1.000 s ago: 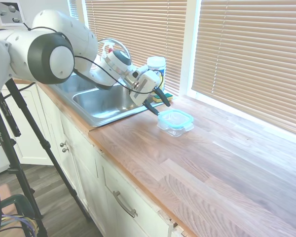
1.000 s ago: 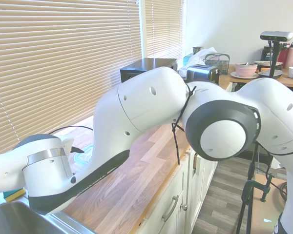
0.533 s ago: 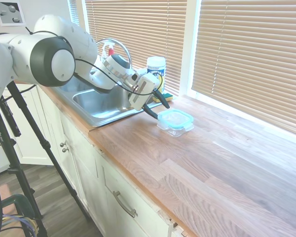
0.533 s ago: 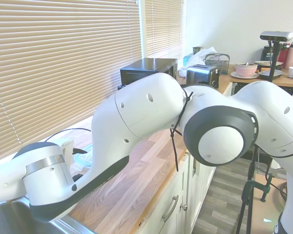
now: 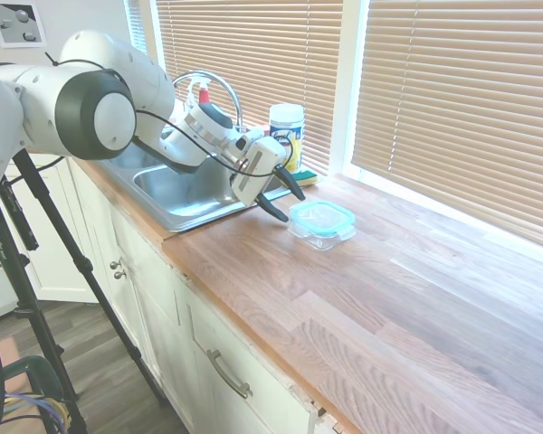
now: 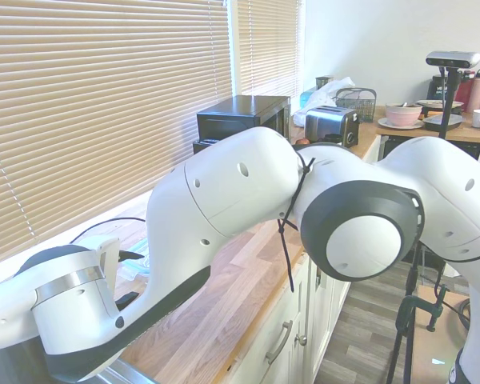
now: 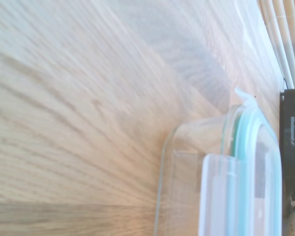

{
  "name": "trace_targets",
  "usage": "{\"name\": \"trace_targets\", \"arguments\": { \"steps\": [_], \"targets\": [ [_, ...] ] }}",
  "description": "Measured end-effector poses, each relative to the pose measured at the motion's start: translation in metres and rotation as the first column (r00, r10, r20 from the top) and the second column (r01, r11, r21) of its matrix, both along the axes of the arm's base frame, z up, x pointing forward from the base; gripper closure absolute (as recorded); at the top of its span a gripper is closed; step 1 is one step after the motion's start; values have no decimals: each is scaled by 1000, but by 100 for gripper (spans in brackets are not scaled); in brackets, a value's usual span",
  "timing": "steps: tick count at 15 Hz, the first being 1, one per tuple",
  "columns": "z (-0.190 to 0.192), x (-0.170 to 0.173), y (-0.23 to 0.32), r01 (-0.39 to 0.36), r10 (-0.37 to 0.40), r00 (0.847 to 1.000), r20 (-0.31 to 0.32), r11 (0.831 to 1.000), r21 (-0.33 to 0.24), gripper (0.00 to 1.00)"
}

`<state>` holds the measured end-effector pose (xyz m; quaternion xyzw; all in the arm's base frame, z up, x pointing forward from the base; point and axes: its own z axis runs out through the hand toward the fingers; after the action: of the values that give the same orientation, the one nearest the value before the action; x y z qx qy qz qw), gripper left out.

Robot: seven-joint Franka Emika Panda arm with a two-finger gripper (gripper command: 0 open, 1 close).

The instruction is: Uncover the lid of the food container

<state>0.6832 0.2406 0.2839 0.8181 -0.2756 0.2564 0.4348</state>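
The food container (image 5: 322, 232) is a shallow clear tub standing on the wooden counter by the sink's right corner. Its lid (image 5: 321, 215), clear with a teal rim, sits flat on top of it. My gripper (image 5: 293, 207) hovers just left of the container, tilted down toward it. It is open, with nothing between its dark fingers (image 5: 295, 186), and it is not touching the lid. The wrist view shows one corner of the food container (image 7: 187, 162) from close by, with the lid's teal rim (image 7: 248, 147) and a clear snap tab. In the second exterior view the arm hides the container.
A steel sink (image 5: 185, 192) with a curved faucet (image 5: 208, 80) lies behind the gripper. A yellow-labelled wipes canister (image 5: 287, 128) and a yellow-green sponge (image 5: 304, 178) stand at the window sill. The counter's front edge (image 5: 226, 303) runs diagonally; bare wood stretches right of the container.
The gripper has drawn back a little to the left and lower, away from the container, still open. The lid and container have not moved.
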Motion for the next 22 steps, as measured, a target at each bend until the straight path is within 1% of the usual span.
{"name": "trace_targets", "arguments": {
  "steps": [4, 7, 12, 14, 16, 20, 22],
  "targets": [
    [-7, 0, -1, 1, -1, 1000, -7, 1000, -7, 100],
    [-6, 2, -4, -1, 2, 1000, 2, 1000, -17, 100],
    [2, 9, -9, 8, -8, 1000, 27, 1000, 0, 100],
    [9, 12, -14, 28, -29, 999, 34, 999, 26, 100],
    [15, 16, -18, 57, -60, 998, 34, 995, 76, 100],
    [27, 23, -25, 94, -98, 995, 17, 984, 151, 100],
    [34, 26, -30, 111, -114, 993, 5, 976, 190, 100]
  ]
}}
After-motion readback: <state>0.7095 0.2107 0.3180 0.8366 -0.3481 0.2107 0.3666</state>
